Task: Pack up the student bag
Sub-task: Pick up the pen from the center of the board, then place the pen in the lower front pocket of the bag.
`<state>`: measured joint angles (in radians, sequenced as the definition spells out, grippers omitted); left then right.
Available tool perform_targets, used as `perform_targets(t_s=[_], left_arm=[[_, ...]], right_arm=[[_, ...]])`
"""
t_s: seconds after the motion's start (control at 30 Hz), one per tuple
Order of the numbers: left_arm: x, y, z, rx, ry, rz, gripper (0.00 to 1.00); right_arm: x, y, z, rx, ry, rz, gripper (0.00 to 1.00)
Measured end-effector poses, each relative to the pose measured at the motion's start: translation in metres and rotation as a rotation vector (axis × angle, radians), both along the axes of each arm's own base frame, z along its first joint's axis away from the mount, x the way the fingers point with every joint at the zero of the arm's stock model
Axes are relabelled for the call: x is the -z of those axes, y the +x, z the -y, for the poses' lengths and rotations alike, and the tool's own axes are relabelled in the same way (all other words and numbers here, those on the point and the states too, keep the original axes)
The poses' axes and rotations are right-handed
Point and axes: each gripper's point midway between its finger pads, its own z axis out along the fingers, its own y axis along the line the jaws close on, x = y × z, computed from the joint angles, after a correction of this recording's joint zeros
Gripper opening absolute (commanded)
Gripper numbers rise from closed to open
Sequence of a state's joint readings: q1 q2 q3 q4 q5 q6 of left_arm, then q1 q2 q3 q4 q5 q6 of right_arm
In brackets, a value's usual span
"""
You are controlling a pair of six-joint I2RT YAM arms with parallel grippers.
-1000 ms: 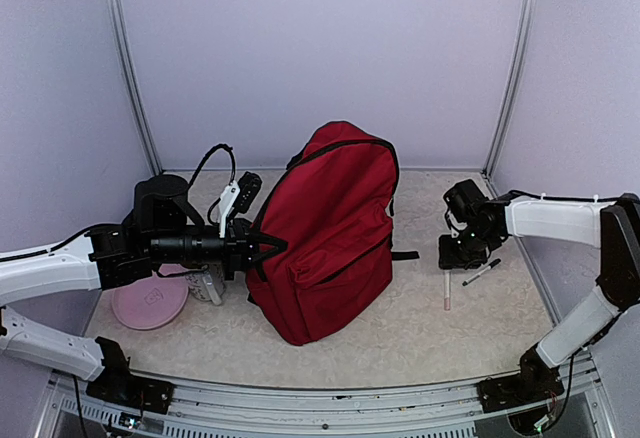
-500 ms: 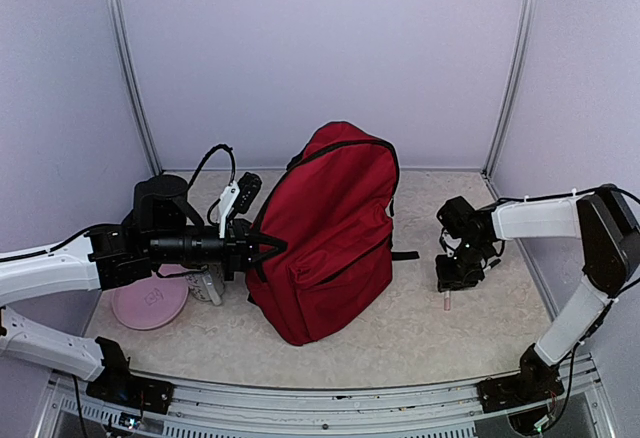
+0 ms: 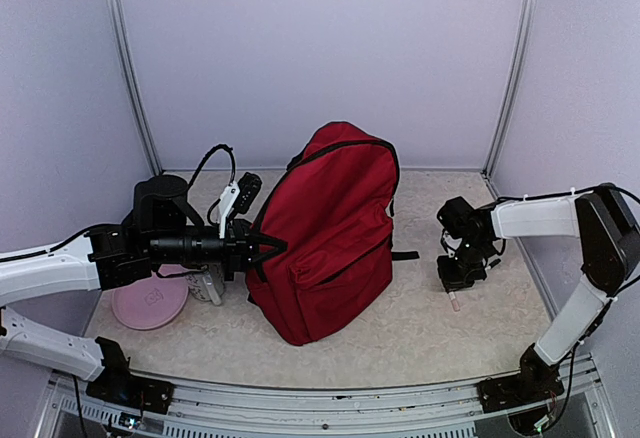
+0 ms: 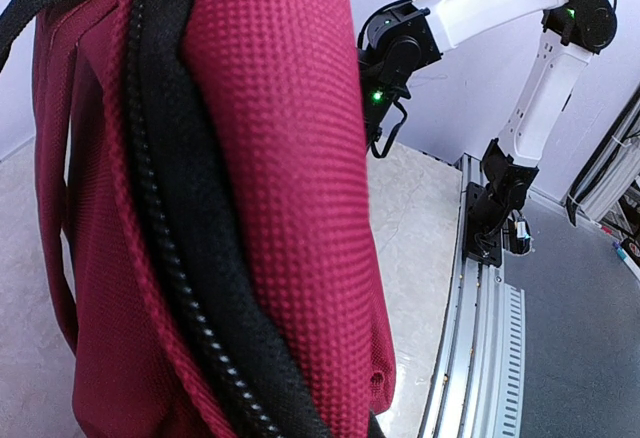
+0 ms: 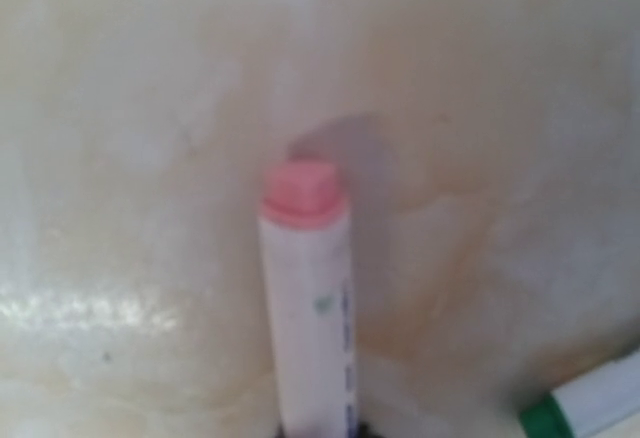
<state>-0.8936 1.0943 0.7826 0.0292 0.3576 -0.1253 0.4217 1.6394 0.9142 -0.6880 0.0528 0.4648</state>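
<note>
Student bag (image 3: 325, 233) stands mid-bench. Left gripper (image 3: 273, 247) at its left side. Disc (image 3: 150, 303) lies near left edge, with pouch (image 3: 207, 285) between disc and bag. Right gripper (image 3: 456, 278) sits right of bag, over a marker (image 3: 455, 301). Second marker (image 5: 590, 408) lies near the first.

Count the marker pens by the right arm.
2. A white pen with a pink cap shows mid-frame in the right wrist view; a green-and-white pen pokes in at its lower right corner. Others may be hidden.

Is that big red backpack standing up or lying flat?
Standing up: the student bag sits base-down on the table, its rounded top highest, leaning slightly.
</note>
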Motion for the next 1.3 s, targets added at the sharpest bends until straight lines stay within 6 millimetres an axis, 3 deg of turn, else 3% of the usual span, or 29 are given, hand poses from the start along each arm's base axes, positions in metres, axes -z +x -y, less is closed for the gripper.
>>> perform_targets(t_s=[0.23, 0.4, 0.57, 0.73, 0.83, 0.93, 1.03, 1.17, 1.3], left_arm=[[0.0, 0.0, 0.0, 0.0, 0.0, 0.0, 0.02], [0.0, 0.0, 0.0, 0.0, 0.0, 0.0, 0.02], [0.0, 0.0, 0.0, 0.0, -0.001, 0.0, 0.02], [0.0, 0.0, 0.0, 0.0, -0.001, 0.001, 0.02], [0.0, 0.001, -0.001, -0.002, -0.001, 0.001, 0.02], [0.0, 0.001, -0.001, -0.001, -0.001, 0.001, 0.02], [0.0, 0.001, -0.001, -0.001, -0.001, 0.0, 0.02], [0.0, 0.001, -0.001, -0.003, -0.001, 0.0, 0.02], [-0.001, 0.001, -0.001, -0.002, -0.002, 0.0, 0.02]], right_arm=[[-0.004, -0.003, -0.008, -0.018, 0.046, 0.001, 0.0], [-0.023, -0.001, -0.019, -0.042, 0.126, 0.057, 0.0], [-0.056, 0.005, -0.038, -0.104, 0.248, 0.161, 0.0], [-0.116, 0.001, -0.074, -0.26, 0.45, 0.354, 0.0], [-0.159, -0.017, -0.101, -0.408, 0.581, 0.496, 0.0], [-0.189, -0.045, -0.128, -0.572, 0.719, 0.601, 0.0], [-0.198, -0.073, -0.149, -0.712, 0.83, 0.669, 0.0], [-0.195, -0.104, -0.173, -0.909, 0.906, 0.778, 0.0], [-0.211, -0.117, -0.196, -1.126, 0.894, 0.979, 0.0]])
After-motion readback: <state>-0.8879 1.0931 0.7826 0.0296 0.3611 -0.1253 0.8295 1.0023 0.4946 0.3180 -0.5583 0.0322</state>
